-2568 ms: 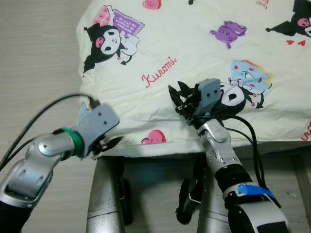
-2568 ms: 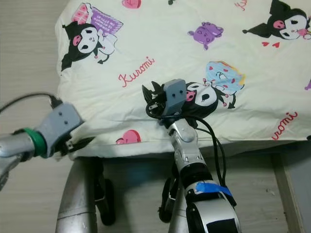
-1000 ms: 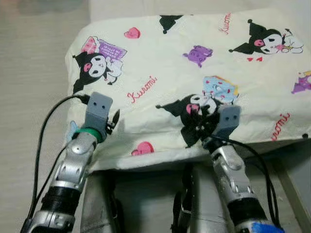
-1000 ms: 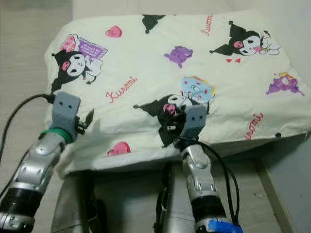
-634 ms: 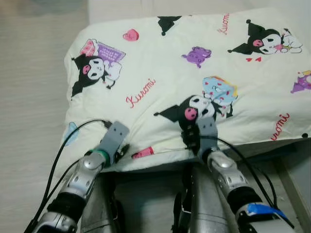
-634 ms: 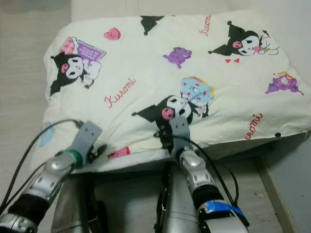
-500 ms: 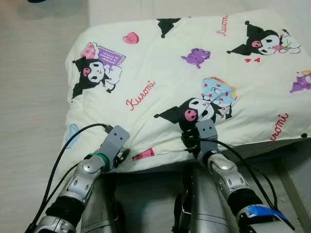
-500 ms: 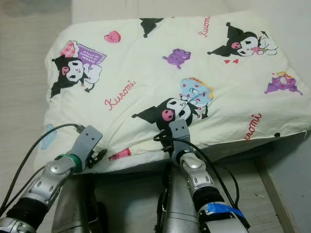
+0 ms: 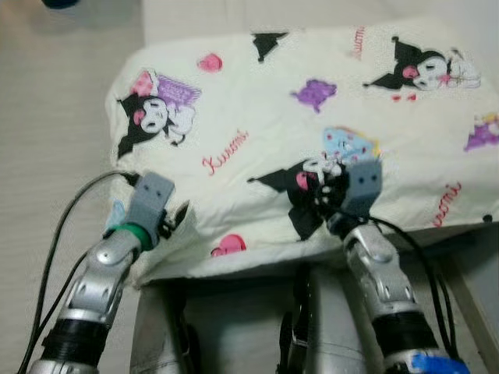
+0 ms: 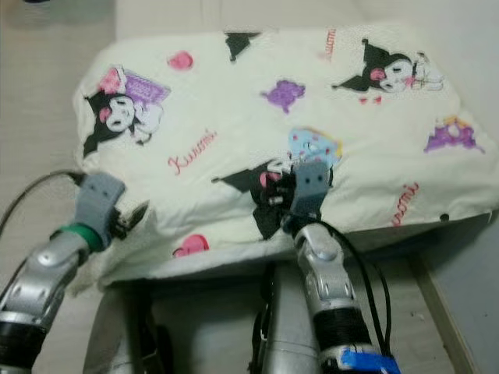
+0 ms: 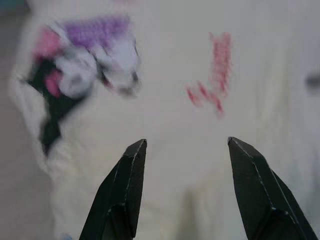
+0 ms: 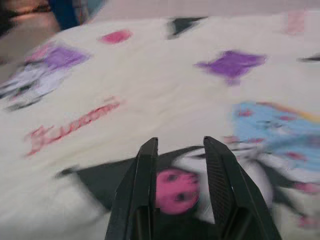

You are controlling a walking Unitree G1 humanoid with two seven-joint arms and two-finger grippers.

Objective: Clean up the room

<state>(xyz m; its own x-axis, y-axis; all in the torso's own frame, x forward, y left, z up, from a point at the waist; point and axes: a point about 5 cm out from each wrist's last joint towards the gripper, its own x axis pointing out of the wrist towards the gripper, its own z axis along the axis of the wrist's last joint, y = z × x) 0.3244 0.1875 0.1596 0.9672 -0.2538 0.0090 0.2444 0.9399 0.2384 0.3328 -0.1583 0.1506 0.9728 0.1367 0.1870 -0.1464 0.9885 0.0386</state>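
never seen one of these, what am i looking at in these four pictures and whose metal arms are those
The arms belong to a walking humanoid robot that is tidying a room. The two wider pictures come from the two eyes of a camera on its head, looking down, so they show one scene twice. Each silver arm ends in a tool with two long black fingers. The other two pictures come from small cameras on the wrists, looking along those fingers.

In front of the robot lies a cream quilt printed with cartoon characters, hearts and red lettering. The left tool sits at the quilt's near left corner with its fingers spread open over the fabric. The right tool is over the black and pink character near the front edge, fingers a little apart. Neither clearly holds anything.
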